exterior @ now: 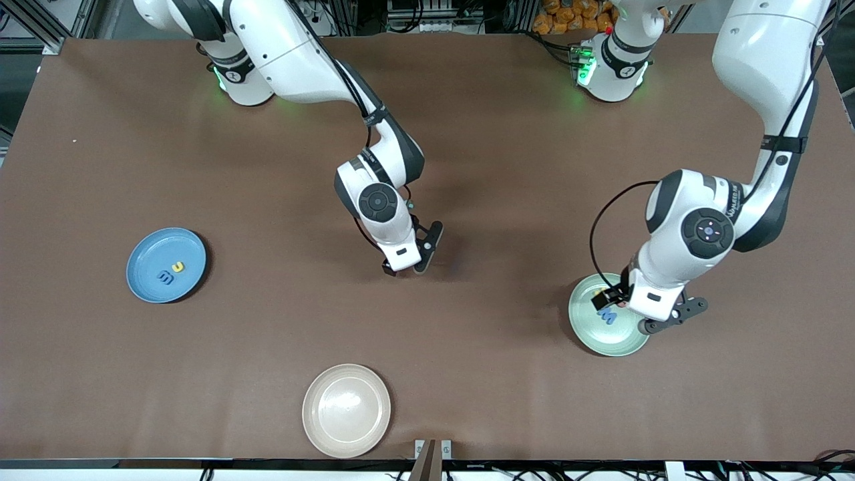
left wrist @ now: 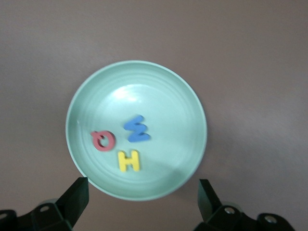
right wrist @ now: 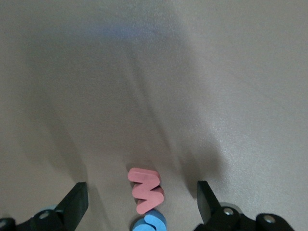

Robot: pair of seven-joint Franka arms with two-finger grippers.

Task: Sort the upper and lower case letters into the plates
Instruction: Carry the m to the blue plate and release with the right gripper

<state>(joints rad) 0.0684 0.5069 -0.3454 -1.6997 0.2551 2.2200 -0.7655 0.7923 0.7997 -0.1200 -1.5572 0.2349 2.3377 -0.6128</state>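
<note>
The right tool (right wrist: 139, 207) is hovering wide open and empty over a pink letter (right wrist: 146, 190) on the bench (exterior: 507, 167); probably light, soft foam, best pinched across its edges. The left tool (left wrist: 142, 204) is hanging open, empty, above the mint plate (left wrist: 187, 103).

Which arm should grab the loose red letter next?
Right. Its open end effector already brackets the red letter on the table; the left end effector hangs open over the mint plate.
</note>
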